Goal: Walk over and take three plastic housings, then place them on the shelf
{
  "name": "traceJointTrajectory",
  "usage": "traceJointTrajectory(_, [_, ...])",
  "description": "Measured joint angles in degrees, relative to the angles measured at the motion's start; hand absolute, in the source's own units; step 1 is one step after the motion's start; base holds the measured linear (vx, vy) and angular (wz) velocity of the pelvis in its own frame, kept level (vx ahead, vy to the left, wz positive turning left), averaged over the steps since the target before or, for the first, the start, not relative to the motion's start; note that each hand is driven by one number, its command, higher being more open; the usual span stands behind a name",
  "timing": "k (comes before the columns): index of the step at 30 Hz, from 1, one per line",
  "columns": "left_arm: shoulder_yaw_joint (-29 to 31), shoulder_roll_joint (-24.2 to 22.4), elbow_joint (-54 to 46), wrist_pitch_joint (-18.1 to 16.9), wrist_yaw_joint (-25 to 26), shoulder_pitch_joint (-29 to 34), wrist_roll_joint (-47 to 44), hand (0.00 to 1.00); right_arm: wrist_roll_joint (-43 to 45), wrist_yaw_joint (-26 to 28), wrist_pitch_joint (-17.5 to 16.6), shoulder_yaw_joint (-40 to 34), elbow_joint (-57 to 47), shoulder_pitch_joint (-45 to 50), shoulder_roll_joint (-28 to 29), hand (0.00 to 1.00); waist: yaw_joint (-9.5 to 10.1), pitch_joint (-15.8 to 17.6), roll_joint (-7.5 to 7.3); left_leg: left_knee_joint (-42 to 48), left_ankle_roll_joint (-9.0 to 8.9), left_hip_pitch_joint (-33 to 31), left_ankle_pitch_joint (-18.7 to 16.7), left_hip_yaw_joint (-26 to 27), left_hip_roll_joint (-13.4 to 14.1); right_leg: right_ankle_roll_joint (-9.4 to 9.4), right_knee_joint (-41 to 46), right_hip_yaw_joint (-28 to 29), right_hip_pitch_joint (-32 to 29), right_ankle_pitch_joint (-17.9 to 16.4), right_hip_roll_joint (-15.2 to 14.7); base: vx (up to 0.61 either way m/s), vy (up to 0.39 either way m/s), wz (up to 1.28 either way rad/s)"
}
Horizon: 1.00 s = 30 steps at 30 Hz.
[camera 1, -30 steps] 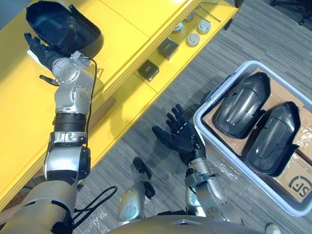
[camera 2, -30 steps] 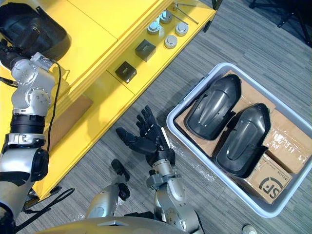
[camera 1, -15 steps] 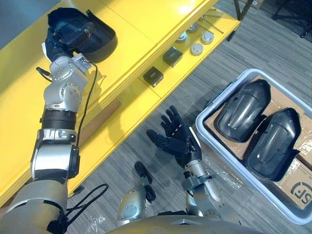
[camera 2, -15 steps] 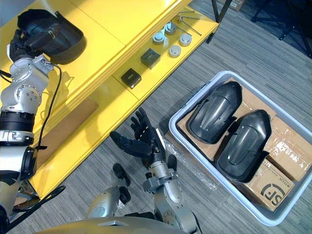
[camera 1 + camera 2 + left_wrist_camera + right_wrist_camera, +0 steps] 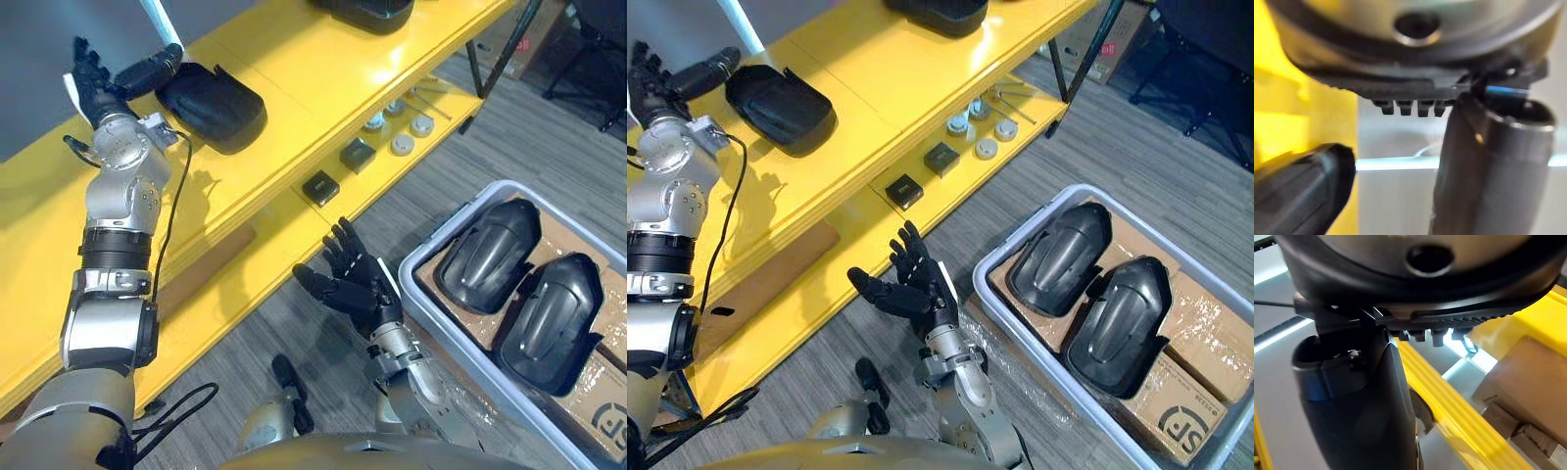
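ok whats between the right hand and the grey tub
Grey carpet with a clear plastic sheet on it, in the right eye view, separates the right hand from the tub.

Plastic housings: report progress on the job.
Done: one housing lies on the yellow shelf, with a second dark housing farther along. In hand: nothing; left hand and right hand are open. Left: two housings in the grey bin; one more to go.

Bright, even overhead light. Pale glare patch on the yellow shelf (image 5: 284,108) top toward its far end. Lower tier (image 5: 294,211) beneath that top is shaded. Soft shadow on floor (image 5: 284,328) beside the shelf.
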Motion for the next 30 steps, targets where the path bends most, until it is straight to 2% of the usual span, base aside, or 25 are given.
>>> traceJointTrajectory(3, [0.1,1.6,0.0,-1.5,0.0,0.0,0.0,1.00,-2.0,-0.2,-0.3,0.0,0.2,0.2,0.0,1.00,0.67,-1.9,0.16,-0.2,-0.23,0.7,-0.2,0.0,0.1,-0.30,-0.7,-0.2,1.0,-0.1,0.2,0.00,-0.001,0.02])
traceJointTrajectory(6, [0.8,2.9,-0.8,-6.0,-1.1,0.2,-0.1,1.00,-6.0,-1.2,-2.6,-0.8,0.2,0.0,0.0,1.00,1.17,-3.3,0.00,-0.2,-0.38,1.3,-0.3,-0.4,0.2,-0.45,-0.8,-1.2,2.4,-0.2,0.2,-0.01,0.003,0.10])
traceJointTrajectory(9, [3.7,3.3,-9.2,-11.4,-3.7,7.4,-0.4,1.00,-8.4,-3.4,-4.2,-4.3,0.1,-2.2,0.0,1.00,1.58,-5.3,-0.12,-0.2,-0.41,1.8,-0.3,-0.6,0.2,-0.48,-0.8,-1.4,2.9,-0.2,0.2,0.00,0.002,0.03])
traceJointTrajectory(11, [3.8,3.0,-16.0,-12.9,-6.2,13.3,-0.8,1.00,-8.4,-3.6,-4.2,-9.0,0.2,-4.7,-0.4,1.00,2.55,-5.9,-0.32,-0.2,-0.55,2.5,-0.3,-0.9,0.2,-0.50,-0.8,-1.7,3.7,-0.2,0.2,0.00,-0.001,0.06])
traceJointTrajectory(13, [4.0,0.9,-23.1,-13.8,-9.1,19.8,-2.6,1.00,-8.4,-3.6,-4.2,-14.7,0.2,-8.0,-2.4,1.00,3.14,-6.7,-0.49,-0.2,-0.59,2.4,-0.3,-1.9,0.2,-0.59,-1.0,-3.0,4.5,-0.3,0.1,-0.01,0.002,0.25])
traceJointTrajectory(14, [4.3,-2.6,-28.7,-14.0,-12.1,25.5,-3.4,1.00,-8.4,-3.6,-4.1,-19.7,0.5,-11.3,-4.6,1.00,4.25,-7.2,-0.71,-0.2,-0.99,2.2,-0.3,-2.8,0.2,-0.56,-1.2,-3.9,4.9,-0.3,0.1,-0.03,0.011,0.28])
traceJointTrajectory(16, [4.2,-7.7,-33.3,-14.0,-15.2,32.3,-3.3,1.00,-8.3,-3.5,-4.1,-24.9,4.0,-17.2,-7.1,1.00,4.88,-7.4,-1.16,-0.2,-1.33,1.3,0.2,-4.3,0.2,-0.36,-1.6,-5.2,4.9,-0.5,0.3,-0.07,0.014,0.37])
traceJointTrajectory(18, [3.5,-12.2,-34.5,-13.7,-17.3,36.7,-2.9,1.00,-8.3,-3.4,-4.1,-29.1,9.9,-24.6,-9.1,1.00,5.74,-7.4,-1.47,-0.2,-2.24,-1.0,0.9,-6.3,0.4,-0.29,-1.6,-6.7,3.8,-0.5,0.7,-0.11,0.004,0.47])
traceJointTrajectory(19, [3.4,-14.1,-34.5,-13.6,-18.0,38.3,-2.6,1.00,-8.2,-3.4,-4.0,-30.7,14.7,-30.2,-10.6,1.00,6.16,-7.2,-1.67,-0.2,-2.83,-3.3,1.2,-7.6,0.8,-0.31,-1.7,-7.8,2.4,-0.5,1.2,-0.10,-0.005,0.42])
traceJointTrajectory(21, [3.2,-14.9,-34.6,-13.7,-18.7,38.4,-2.0,1.00,-8.2,-3.5,-3.9,-31.8,21.7,-37.3,-12.7,1.00,7.62,-6.1,-2.29,-0.2,-4.29,-6.1,2.5,-9.6,1.2,-1.03,-1.7,-8.4,0.3,0.0,2.0,-0.13,-0.019,0.31])
traceJointTrajectory(24, [2.7,-15.1,-36.0,-14.7,-19.5,38.1,1.4,1.00,-7.1,-2.3,-3.8,-31.2,30.8,-46.6,-16.0,1.00,9.45,-2.4,-2.23,-0.2,-4.15,-7.9,3.7,-12.2,1.3,-1.57,-1.4,-9.9,-0.1,0.5,2.6,-0.11,-0.022,0.31])
traceJointTrajectory(27, [2.7,-15.2,-38.9,-18.2,-19.9,37.2,2.2,1.00,-3.7,0.2,-3.8,-30.4,35.7,-52.7,-19.1,1.00,11.92,1.0,-1.53,-0.2,-4.15,-8.7,3.9,-13.2,0.8,-1.59,0.5,-10.5,-1.2,0.5,1.9,-0.04,-0.010,0.21])
traceJointTrajectory(30, [3.9,-15.2,-40.1,-20.8,-21.0,33.4,2.2,1.00,-1.5,3.2,-3.7,-28.9,40.9,-59.0,-22.1,1.00,12.87,3.7,-0.56,0.0,-3.52,-9.9,4.8,-14.2,0.4,-1.86,1.4,-10.9,-2.2,0.6,1.5,0.01,-0.004,0.15])
